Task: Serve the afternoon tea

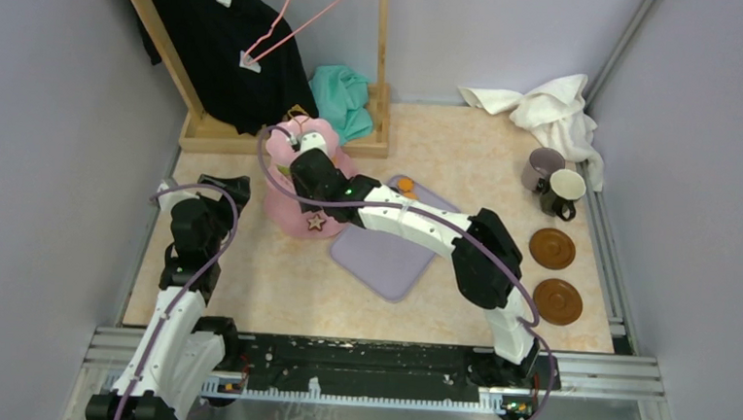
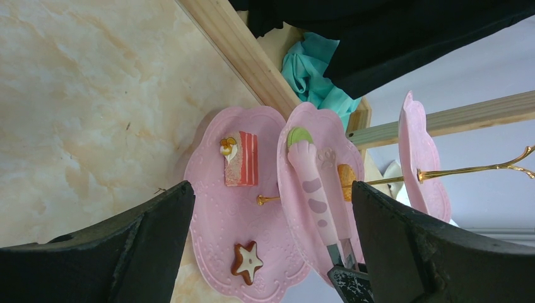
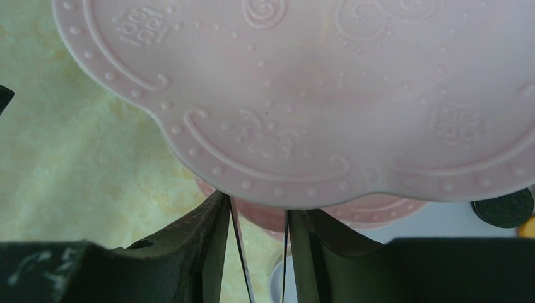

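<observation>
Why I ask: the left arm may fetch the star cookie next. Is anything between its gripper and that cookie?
Nothing visible: the open left gripper looks straight at the star cookie on the stand's bottom plate. The tongs in the right gripper reach higher, over the middle plate.

Around the marbled table point(image 1: 275, 297)
Lilac tray point(image 1: 384, 261) mid-table; pink cat-paw tongs point(image 2: 313, 189); black shirt point(image 1: 226, 50) on wooden rack point(image 1: 218, 142), teal cloth point(image 1: 343, 96) at its foot; white towel point(image 1: 554, 104) far right.
</observation>
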You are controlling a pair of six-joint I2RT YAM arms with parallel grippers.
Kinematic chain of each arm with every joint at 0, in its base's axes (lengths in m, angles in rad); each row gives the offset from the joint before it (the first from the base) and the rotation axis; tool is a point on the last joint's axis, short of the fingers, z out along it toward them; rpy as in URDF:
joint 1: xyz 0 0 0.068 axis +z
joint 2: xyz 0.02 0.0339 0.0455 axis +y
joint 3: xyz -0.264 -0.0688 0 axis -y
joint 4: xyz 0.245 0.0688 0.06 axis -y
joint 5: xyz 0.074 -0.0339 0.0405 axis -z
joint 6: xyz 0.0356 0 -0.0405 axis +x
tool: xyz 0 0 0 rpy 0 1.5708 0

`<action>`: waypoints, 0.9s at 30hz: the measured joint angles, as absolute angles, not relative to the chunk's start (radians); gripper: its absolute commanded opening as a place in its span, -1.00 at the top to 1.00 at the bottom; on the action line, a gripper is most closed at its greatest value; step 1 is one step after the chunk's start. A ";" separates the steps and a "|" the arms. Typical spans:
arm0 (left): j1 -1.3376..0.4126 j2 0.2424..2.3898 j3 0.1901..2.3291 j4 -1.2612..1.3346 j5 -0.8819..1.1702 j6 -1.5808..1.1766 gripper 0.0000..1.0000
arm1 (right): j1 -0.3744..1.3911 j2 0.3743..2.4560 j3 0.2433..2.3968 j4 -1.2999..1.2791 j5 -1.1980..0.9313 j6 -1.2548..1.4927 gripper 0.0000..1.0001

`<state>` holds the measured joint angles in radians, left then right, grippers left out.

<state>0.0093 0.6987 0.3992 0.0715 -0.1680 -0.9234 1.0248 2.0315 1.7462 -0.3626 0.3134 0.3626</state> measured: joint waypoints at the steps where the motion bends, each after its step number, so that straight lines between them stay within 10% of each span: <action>1: 0.009 0.699 0.399 0.072 -0.168 -0.923 -0.98 | 1.025 2.030 1.745 -0.362 0.313 0.363 0.24; 27: 0.013 0.699 0.399 0.071 -0.172 -0.923 -0.98 | 1.070 1.852 1.571 -0.319 0.340 0.326 0.39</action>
